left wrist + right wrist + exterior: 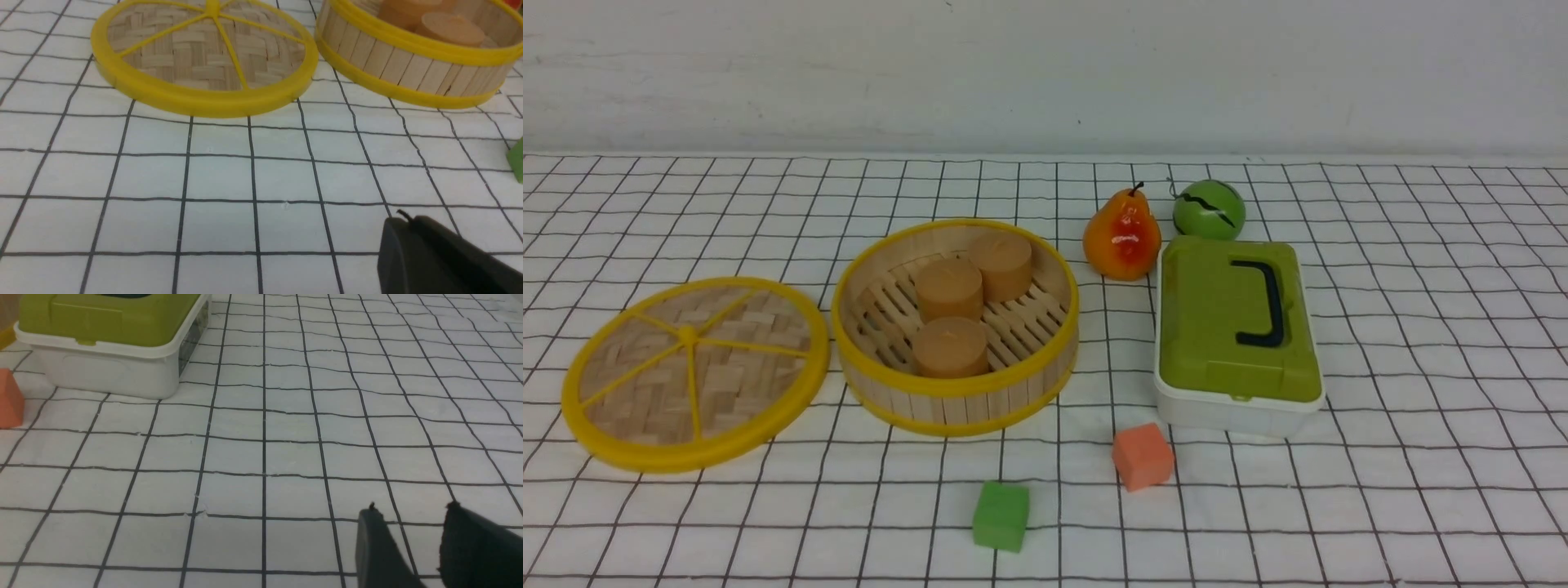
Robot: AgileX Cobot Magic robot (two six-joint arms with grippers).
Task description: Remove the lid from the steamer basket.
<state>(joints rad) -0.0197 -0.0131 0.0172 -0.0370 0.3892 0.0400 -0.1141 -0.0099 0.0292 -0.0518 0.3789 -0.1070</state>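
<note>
Front view: the lid point(695, 374) lies flat on the bench point(1421, 327) at centre left, off the steamer basket point(956, 404). Their rims sit just beside each other; I cannot tell whether they touch. The basket stands open at centre, with three tan cylinders point(949, 287) on its slatted floor. To its right is a white box point(1225, 412) with a green top. A pear point(1121, 237) and a green ball point(1209, 210) sit above the box in the frame. An orange cube point(1143, 456) and a green cube point(1001, 514) lie at lower centre.

Left wrist view: the left gripper point(412, 245) shows at lower right as one dark mass over bare bench, so I cannot tell the jaws' state.

Right wrist view: the right gripper point(412, 508) is at lower right, jaws narrowly parted and holding nothing.
</note>
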